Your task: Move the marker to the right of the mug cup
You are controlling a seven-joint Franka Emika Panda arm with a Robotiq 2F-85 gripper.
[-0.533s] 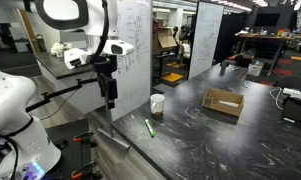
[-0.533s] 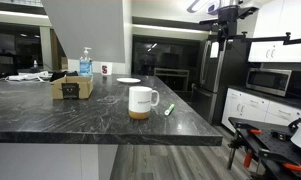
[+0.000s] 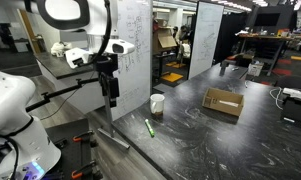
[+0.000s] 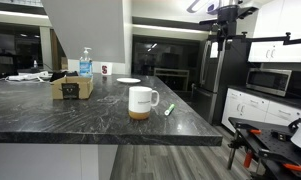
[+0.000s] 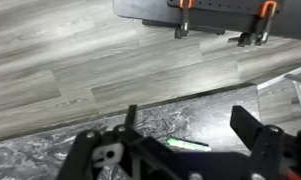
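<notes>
The green marker (image 3: pixel 149 127) lies flat on the dark marble counter near its edge; it also shows in an exterior view (image 4: pixel 170 109) and in the wrist view (image 5: pixel 188 144). The white mug cup (image 3: pixel 157 103) stands upright just behind it, its own base brown in an exterior view (image 4: pixel 142 99). My gripper (image 3: pixel 109 96) hangs high above the counter's edge, well above the marker. In an exterior view it is at the top (image 4: pixel 216 40). Its fingers (image 5: pixel 190 125) are spread wide and hold nothing.
A flat brown cardboard box (image 3: pixel 223 102) lies further along the counter (image 3: pixel 220 135). A small box (image 4: pixel 72 87), a sanitizer bottle (image 4: pixel 85 63) and a white plate (image 4: pixel 128 81) stand at the far end. Wood floor lies below the counter edge (image 5: pixel 80 60).
</notes>
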